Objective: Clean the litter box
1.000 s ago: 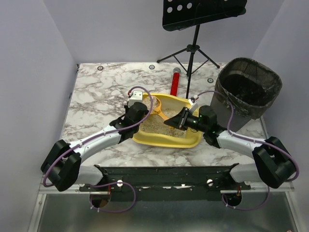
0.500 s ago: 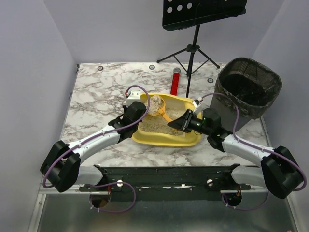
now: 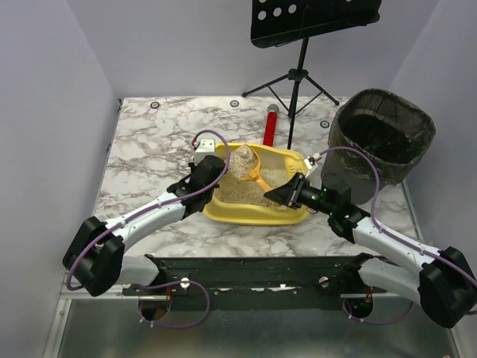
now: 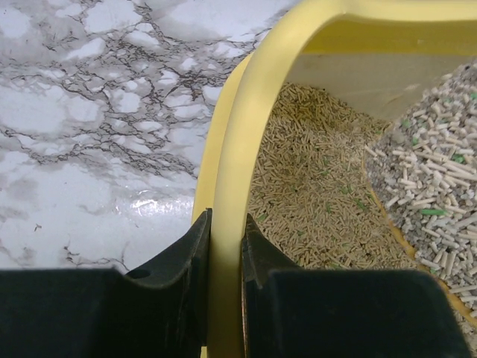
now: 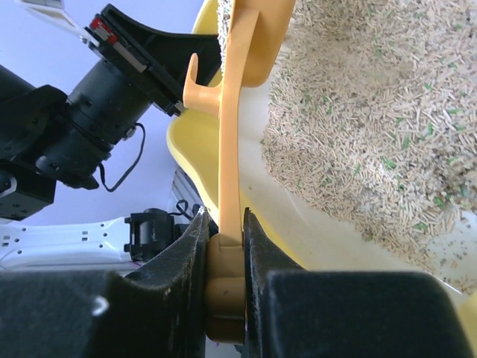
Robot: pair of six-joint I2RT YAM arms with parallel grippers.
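The yellow litter box (image 3: 253, 217) sits mid-table with beige litter (image 3: 232, 190) inside. My left gripper (image 3: 214, 173) is shut on its left rim; in the left wrist view the jaws (image 4: 226, 239) pinch the yellow rim (image 4: 240, 127) with litter (image 4: 313, 198) beside it. My right gripper (image 3: 295, 192) is shut on the handle of the orange scoop (image 3: 255, 171), which carries a heap of litter over the box. From the right wrist, the jaws (image 5: 223, 224) clamp the scoop handle (image 5: 231, 119) above the litter (image 5: 358, 134).
A black mesh bin (image 3: 384, 138) stands at the far right, close to the right arm. A red cylinder (image 3: 270, 127) lies behind the box. A music stand's tripod (image 3: 297, 82) stands at the back. The left arm (image 5: 97, 97) shows across the box from the right wrist.
The right arm has drawn back toward the near right. The scoop, already loaded a second ago, still holds a heap of litter lifted over the box. The left gripper stays clamped on the rim.
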